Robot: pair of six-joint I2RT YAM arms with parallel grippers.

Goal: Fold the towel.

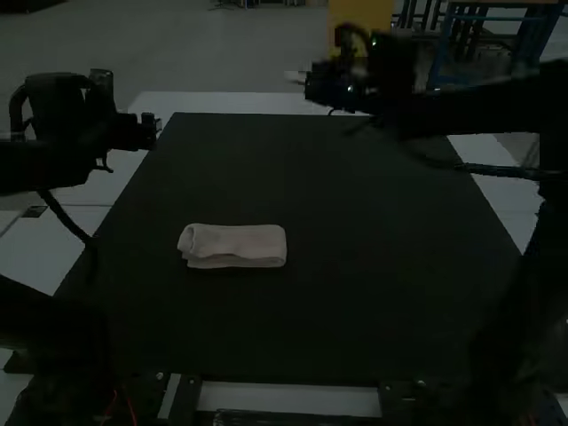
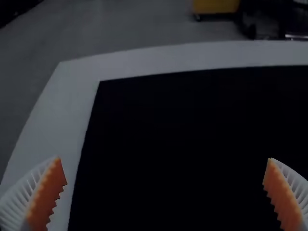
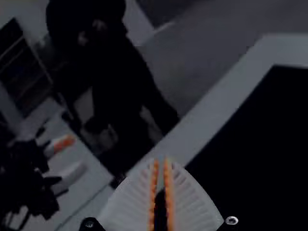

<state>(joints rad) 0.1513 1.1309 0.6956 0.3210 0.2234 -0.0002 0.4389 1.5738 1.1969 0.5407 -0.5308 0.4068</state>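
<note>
Showing wide-apart fingers, the left gripper (image 2: 164, 160) is risking pinching just one layer, if it goes in shallow, and peeling the fold open. Left of centre, the towel (image 1: 235, 242) is lying in a compact folded band on the dark mat (image 1: 373, 240). Over the far middle, the right gripper (image 3: 161, 161) is showing narrow, nearly touching fingers; coming in low, they'd be shoving layers askew.

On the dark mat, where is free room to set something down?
The mat is bare right of the folded towel, and between the towel and the far edge. It is more crowded at the far left corner, near the left gripper, and the far right, near the right arm.
</note>
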